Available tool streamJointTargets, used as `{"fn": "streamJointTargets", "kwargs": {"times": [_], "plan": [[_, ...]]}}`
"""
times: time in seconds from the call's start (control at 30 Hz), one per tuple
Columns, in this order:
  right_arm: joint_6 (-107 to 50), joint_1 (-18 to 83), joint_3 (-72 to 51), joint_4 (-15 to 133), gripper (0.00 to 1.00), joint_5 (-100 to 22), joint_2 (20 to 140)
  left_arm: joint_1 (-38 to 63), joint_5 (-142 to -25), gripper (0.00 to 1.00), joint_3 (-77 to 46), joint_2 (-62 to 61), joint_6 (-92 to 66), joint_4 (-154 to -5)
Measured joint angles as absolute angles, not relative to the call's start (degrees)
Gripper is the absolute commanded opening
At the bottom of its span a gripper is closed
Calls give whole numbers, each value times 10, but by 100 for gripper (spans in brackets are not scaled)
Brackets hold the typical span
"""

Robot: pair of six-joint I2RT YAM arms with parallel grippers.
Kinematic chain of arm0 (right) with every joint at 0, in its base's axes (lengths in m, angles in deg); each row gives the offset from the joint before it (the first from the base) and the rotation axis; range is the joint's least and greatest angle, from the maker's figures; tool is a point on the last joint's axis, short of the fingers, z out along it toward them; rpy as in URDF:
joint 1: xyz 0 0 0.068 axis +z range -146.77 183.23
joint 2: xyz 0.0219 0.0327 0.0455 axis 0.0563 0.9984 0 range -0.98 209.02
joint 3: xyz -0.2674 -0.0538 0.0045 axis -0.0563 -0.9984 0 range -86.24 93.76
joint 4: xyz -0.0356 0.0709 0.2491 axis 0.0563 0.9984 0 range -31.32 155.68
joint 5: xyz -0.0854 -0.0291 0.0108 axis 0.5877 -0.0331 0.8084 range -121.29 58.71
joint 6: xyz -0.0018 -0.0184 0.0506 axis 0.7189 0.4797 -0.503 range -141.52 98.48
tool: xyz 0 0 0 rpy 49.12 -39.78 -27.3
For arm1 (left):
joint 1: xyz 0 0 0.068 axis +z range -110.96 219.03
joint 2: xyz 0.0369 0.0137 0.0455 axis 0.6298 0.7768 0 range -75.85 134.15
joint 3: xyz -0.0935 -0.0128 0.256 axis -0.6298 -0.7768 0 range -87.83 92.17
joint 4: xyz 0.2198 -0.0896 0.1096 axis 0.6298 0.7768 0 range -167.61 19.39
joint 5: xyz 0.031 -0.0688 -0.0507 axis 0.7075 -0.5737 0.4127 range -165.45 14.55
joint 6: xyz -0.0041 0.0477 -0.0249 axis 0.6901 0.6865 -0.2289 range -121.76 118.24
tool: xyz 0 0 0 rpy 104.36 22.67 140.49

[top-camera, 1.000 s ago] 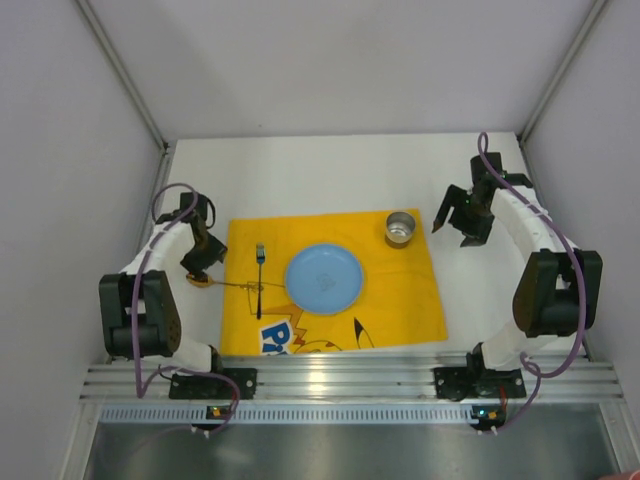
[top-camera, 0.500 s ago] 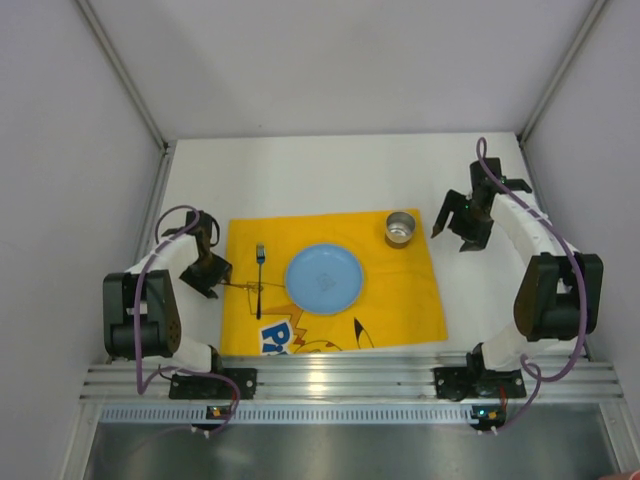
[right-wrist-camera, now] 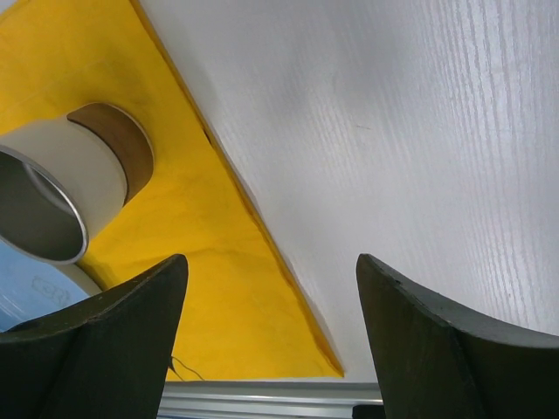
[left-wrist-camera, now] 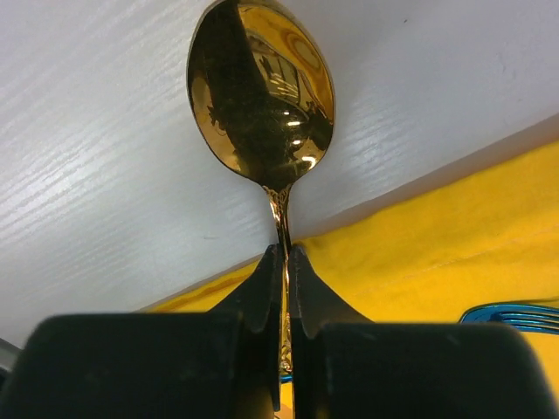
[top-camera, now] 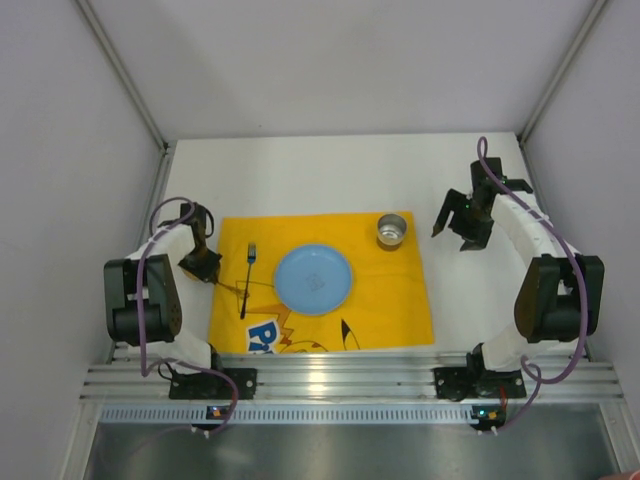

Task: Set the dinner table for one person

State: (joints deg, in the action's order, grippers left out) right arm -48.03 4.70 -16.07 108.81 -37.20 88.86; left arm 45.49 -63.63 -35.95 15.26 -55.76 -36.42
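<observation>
My left gripper (top-camera: 204, 264) is shut on the thin handle of a gold spoon (left-wrist-camera: 262, 96), at the left edge of the yellow cartoon mat (top-camera: 390, 300). The spoon's bowl lies over the white dinner table (top-camera: 330, 170). In the left wrist view the black fingers (left-wrist-camera: 269, 288) pinch the handle tightly. A blue plate (top-camera: 313, 280) sits mid-mat, a dark fork (top-camera: 246, 278) to its left, a metal cup (top-camera: 391, 230) at the mat's far right corner. My right gripper (top-camera: 455, 228) hangs open over bare table right of the cup, nothing between its fingers.
Grey walls close in the table on the left, right and back. An aluminium rail (top-camera: 350, 380) runs along the near edge by the arm bases. The right wrist view shows the cup (right-wrist-camera: 52, 192) and the mat's edge (right-wrist-camera: 262, 236) to the left of the open gripper (right-wrist-camera: 271, 258).
My left gripper has closed on the spoon handle. The mat, with plate, fork and cup on it, has slid a little to the left. The right arm has barely moved.
</observation>
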Motion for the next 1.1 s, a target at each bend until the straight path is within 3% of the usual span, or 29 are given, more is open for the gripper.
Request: {"fn": "streamJointTargets", "kwargs": {"times": [0.23, 0.3, 0.4, 0.5, 0.9, 1.1], "plan": [[-480, 47, -156, 1088, 79, -369, 889, 462, -641, 0, -343, 162, -525, -364], [-480, 47, -156, 1088, 79, -369, 889, 462, -641, 23, -340, 162, -511, -360], [-481, 47, -156, 1088, 79, -369, 891, 463, -629, 42, -331, 159, -491, -346], [-481, 47, -156, 1088, 79, -369, 895, 465, -607, 45, -329, 144, -476, -338], [-480, 47, -155, 1088, 78, -370, 907, 467, -597, 38, -324, 178, -481, -358], [-474, 46, -155, 1087, 79, -370, 907, 467, -606, 0, -301, 208, -493, -369]]}}
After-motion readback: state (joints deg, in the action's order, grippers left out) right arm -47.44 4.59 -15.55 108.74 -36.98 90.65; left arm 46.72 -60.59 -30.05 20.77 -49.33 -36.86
